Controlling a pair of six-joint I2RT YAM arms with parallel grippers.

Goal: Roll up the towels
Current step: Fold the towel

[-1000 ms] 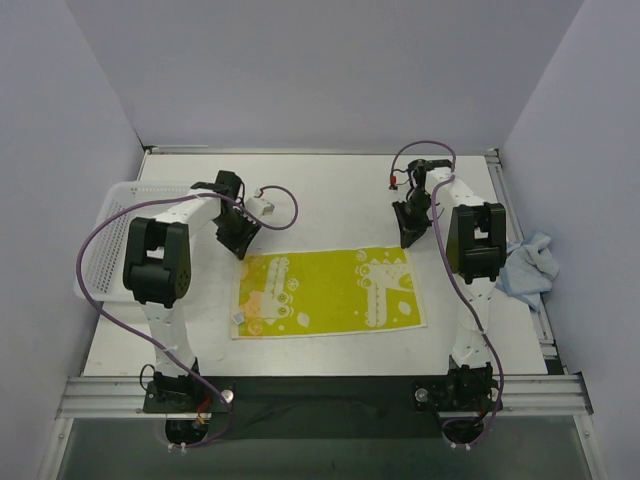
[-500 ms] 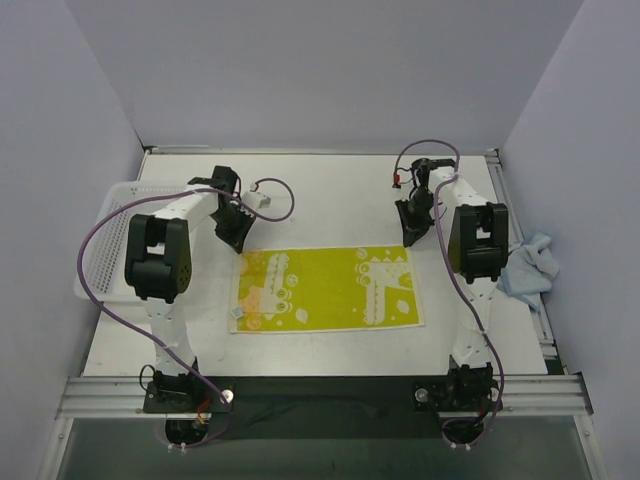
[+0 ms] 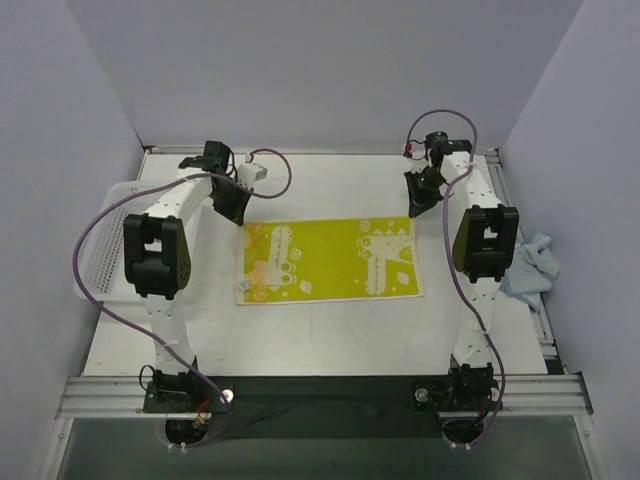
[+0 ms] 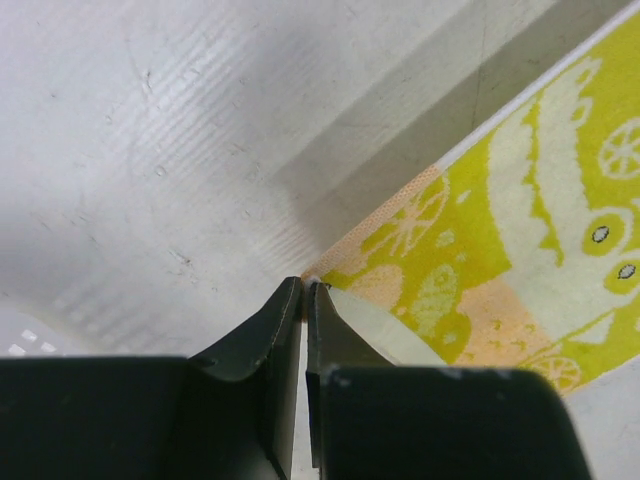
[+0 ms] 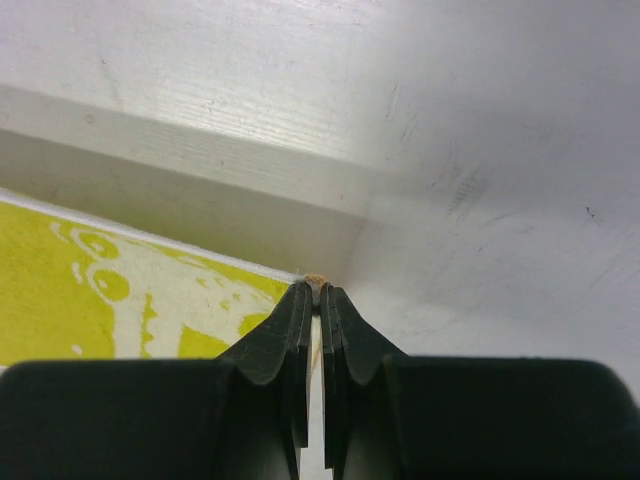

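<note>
Both arms pinch the far corners of the yellow-and-green printed towel [image 3: 330, 262], spread flat mid-worktop [image 3: 330, 185]. The left end effector [image 4: 304, 288] is clamped on the far-left corner and the right end effector [image 5: 316, 288] on the far-right one. The light blue towel [image 3: 525, 265] lies crumpled at the right edge, with a white mesh basket [image 3: 105, 235] at left. The first roll appears to be starting. Next, both corners likely need drawing evenly toward the near edge, in step.

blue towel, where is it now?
Top view: blue towel lies crumpled at the right edge of the table, beside the right arm, apart from the printed towel.
</note>
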